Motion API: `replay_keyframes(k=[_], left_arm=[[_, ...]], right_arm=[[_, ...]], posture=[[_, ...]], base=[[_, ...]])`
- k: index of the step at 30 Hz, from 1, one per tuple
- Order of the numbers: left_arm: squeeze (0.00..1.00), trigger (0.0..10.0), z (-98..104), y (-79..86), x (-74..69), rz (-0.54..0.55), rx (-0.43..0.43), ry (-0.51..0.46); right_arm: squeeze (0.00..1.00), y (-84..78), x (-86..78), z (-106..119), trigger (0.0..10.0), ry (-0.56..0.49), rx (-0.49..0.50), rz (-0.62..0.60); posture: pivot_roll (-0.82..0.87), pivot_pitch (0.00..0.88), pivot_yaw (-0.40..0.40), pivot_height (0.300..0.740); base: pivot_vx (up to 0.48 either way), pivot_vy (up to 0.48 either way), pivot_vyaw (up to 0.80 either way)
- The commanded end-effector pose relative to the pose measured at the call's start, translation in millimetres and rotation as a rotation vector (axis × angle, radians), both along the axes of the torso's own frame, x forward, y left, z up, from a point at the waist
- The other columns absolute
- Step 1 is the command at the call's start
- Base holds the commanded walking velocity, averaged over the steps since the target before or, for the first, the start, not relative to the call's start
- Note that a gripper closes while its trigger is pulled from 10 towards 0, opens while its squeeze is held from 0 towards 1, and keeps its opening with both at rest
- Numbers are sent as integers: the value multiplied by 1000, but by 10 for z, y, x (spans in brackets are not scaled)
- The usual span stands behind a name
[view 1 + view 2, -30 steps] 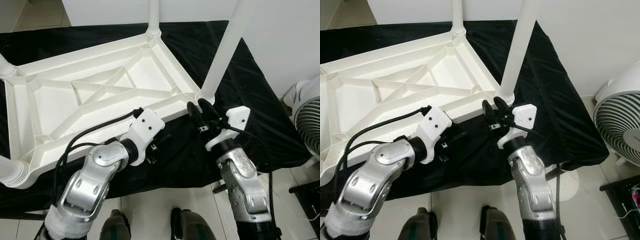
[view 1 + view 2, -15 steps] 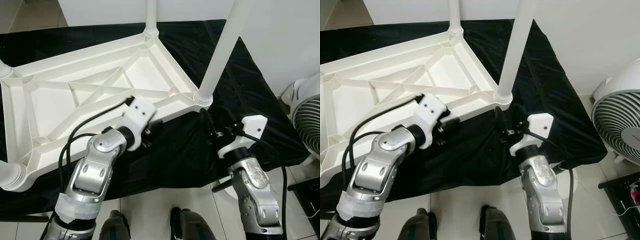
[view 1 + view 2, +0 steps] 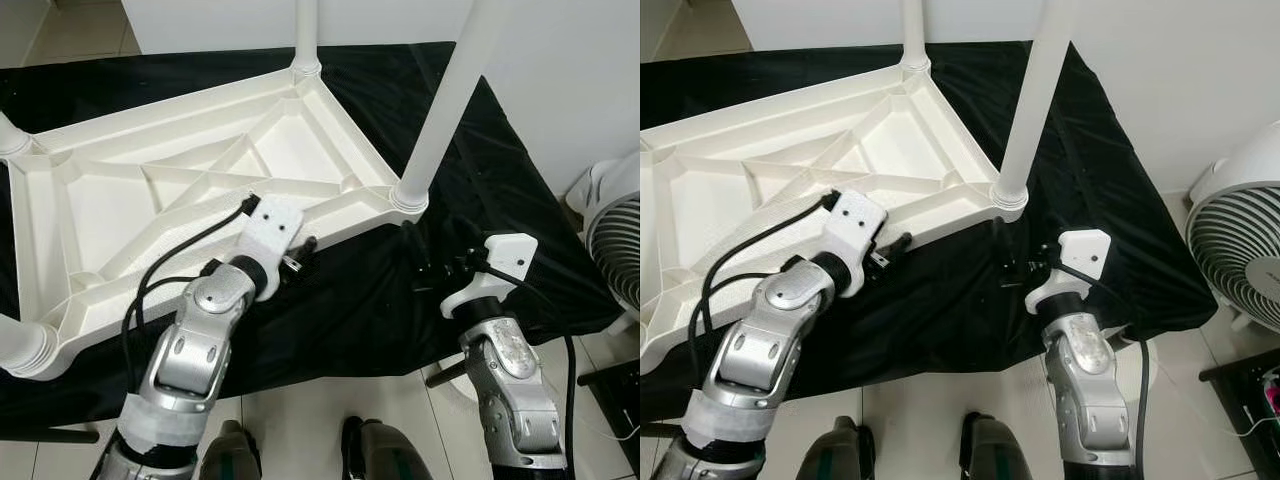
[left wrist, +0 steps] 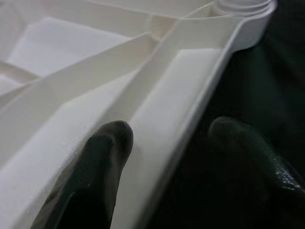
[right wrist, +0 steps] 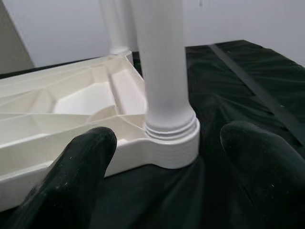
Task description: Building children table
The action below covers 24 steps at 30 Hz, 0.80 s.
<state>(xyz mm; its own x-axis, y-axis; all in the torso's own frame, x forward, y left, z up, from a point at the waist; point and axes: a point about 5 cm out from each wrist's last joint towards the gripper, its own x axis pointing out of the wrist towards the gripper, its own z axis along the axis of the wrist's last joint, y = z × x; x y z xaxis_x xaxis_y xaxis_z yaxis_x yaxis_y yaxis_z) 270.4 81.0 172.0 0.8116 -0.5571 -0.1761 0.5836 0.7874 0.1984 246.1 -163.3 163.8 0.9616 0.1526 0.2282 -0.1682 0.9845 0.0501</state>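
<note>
While the left claw (image 4: 162, 157) straddles the tabletop (image 3: 150, 190) rim, seemingly unclamped, the right claw (image 5: 162, 157) gapes wide.

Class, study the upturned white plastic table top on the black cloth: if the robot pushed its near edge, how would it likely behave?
The table top probably stays stiff: ribs cross its underside. It looks hollow, so likely light, and may slide on the black cloth. The upright leg at its near corner could make it tippy. The left end effector straddles the rim, its fingers apart.

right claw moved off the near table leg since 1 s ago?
Yes. The right claw has pulled back toward the robot, away from the base of the near leg it sat against, and now hovers open over the black cloth.
</note>
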Motion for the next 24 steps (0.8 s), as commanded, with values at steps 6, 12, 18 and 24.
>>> replay_keyframes(k=[6,12,18,24], left_arm=[[0,10000,-36,-53,-85,-109,-9,16],[0,10000,-86,-57,6,-45,24,22],[0,10000,-151,28,209,128,68,34],[0,10000,-228,153,374,253,127,72]], right_arm=[[0,-35,-12,-39,10000,12,-12,-28],[0,-10,-18,-44,10000,11,-10,-29],[0,-9,-24,-49,10000,10,3,-54],[0,40,-34,-59,10000,14,14,-58]], posture=[[-66,82,35,740],[-79,79,47,740],[-81,82,50,740],[-85,94,53,740]], base=[[0,0,0],[0,0,0],[0,0,0],[0,0,0]])
